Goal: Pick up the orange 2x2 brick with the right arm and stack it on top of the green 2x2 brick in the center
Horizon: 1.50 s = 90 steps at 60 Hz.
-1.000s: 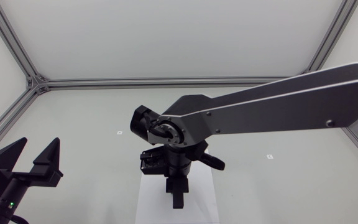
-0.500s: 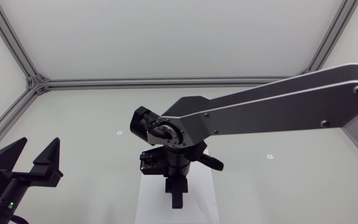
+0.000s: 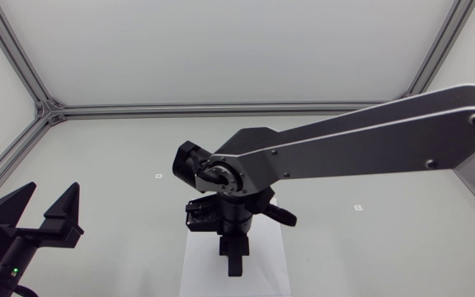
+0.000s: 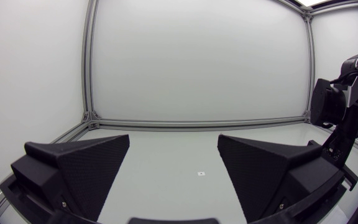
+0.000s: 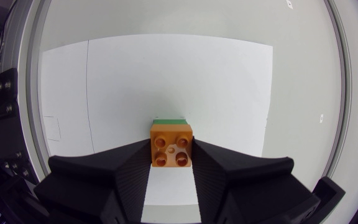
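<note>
- Pressing on the orange 2x2 brick (image 5: 172, 145) from two sides, the fingers (image 5: 129, 167) of the right gripper (image 5: 172, 152) are seen closed around it, with its studs turned toward the wrist camera.
- A strip of the green 2x2 brick (image 5: 169, 119) is shown directly under the orange one, at its far edge; whether the two are seated together cannot be told.
- Both bricks are located over a white sheet (image 5: 229, 81) at the centre of the table (image 3: 369, 231).
- In the head view the bricks are hidden by the right arm (image 3: 369, 144).
- The left gripper (image 3: 52, 198) is held near the table's left edge, well apart, with its fingers spread wide and nothing between them.
</note>
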Tool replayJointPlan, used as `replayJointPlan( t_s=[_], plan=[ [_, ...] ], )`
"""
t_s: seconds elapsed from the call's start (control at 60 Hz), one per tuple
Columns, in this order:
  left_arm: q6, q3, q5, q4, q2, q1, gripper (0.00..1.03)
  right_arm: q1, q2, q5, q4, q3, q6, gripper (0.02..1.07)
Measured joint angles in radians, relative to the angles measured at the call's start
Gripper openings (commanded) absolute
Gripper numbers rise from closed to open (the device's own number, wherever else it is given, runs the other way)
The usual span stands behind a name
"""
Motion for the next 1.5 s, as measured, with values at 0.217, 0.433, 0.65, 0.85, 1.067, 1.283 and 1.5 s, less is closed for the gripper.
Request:
replayJointPlan(
  t_s=[0.217, 0.433, 0.65, 0.85, 1.067, 1.283, 1.5],
  plan=[
    [0.000, 0.000, 0.000, 0.000, 0.000, 0.000, 0.99, 0.000, 0.000, 0.001, 0.000, 0.000, 0.007, 0.15],
    [0.000, 0.000, 0.000, 0.000, 0.000, 0.000, 0.99, 0.000, 0.001, 0.016, 0.000, -0.003, 0.020, 0.15],
    [0.000, 0.000, 0.000, 0.000, 0.000, 0.000, 0.99, 0.000, 0.008, 0.023, 0.000, -0.003, 0.031, 0.15],
    [0.000, 0.000, 0.000, 0.000, 0.000, 0.000, 0.99, -0.003, 0.033, 0.020, -0.030, 0.027, 0.034, 0.15],
    [0.000, 0.000, 0.000, 0.000, 0.000, 0.000, 0.99, -0.040, 0.041, -0.048, -0.040, 0.038, 0.026, 0.15],
    [0.000, 0.000, 0.000, 0.000, 0.000, 0.000, 0.99, -0.045, 0.013, -0.059, 0.014, -0.011, 0.022, 0.15],
    [0.000, 0.000, 0.000, 0.000, 0.000, 0.000, 0.99, -0.016, -0.005, -0.010, 0.052, -0.043, 0.023, 0.15]
  ],
)
